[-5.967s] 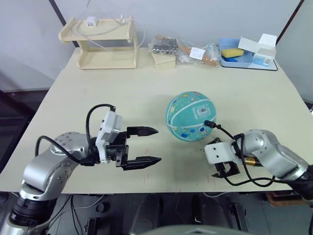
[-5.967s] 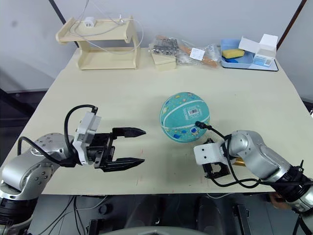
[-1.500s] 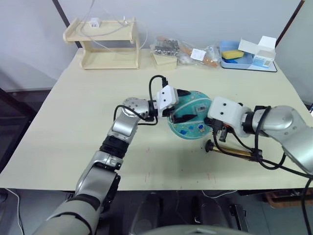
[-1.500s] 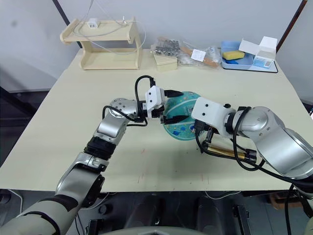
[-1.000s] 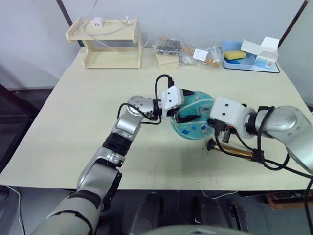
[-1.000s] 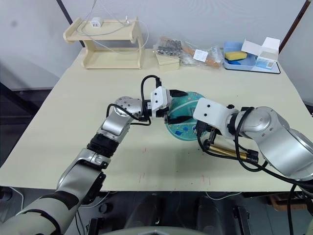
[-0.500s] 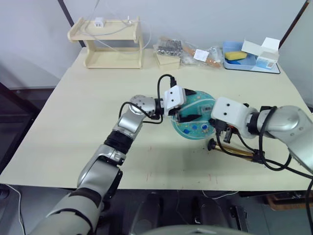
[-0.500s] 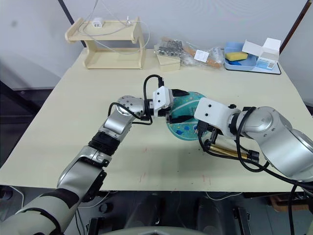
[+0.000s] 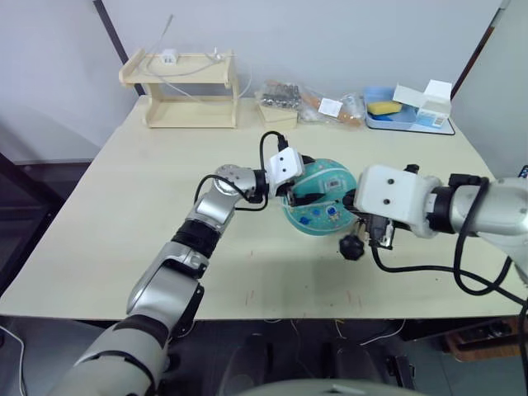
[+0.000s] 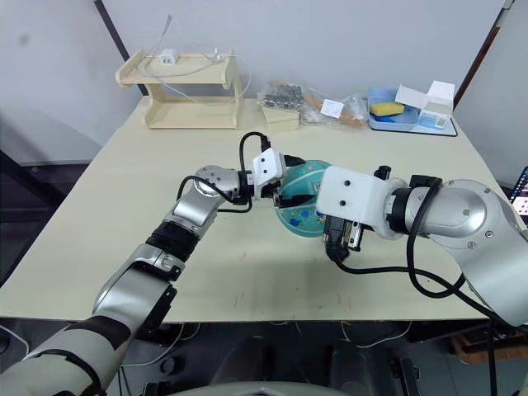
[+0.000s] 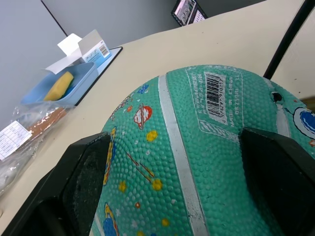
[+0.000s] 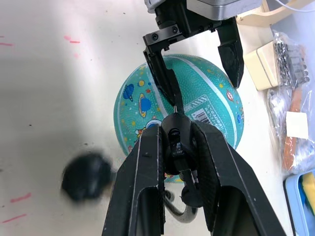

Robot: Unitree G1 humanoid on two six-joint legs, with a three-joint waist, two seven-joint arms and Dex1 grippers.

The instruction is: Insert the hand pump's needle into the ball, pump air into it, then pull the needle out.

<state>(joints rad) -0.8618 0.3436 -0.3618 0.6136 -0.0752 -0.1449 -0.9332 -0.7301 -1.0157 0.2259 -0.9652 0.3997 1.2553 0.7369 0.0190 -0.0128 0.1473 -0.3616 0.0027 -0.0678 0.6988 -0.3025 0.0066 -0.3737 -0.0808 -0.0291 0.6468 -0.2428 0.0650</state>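
Left claw [image 11: 172, 162] braces the grippy, springy ball [image 9: 320, 196] mid-tabletop [image 9: 132, 214]; right claw [image 12: 178, 147] pinches the needle [image 12: 175, 107] fitting; looks bendy, hold there

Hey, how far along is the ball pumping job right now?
Done: the left hand braces the ball, and the right hand holds the needle by its fitting. In hand: the needle points at the ball, but the valve hole looks empty, so it isn't in. Left: inserting, pumping, pulling out.
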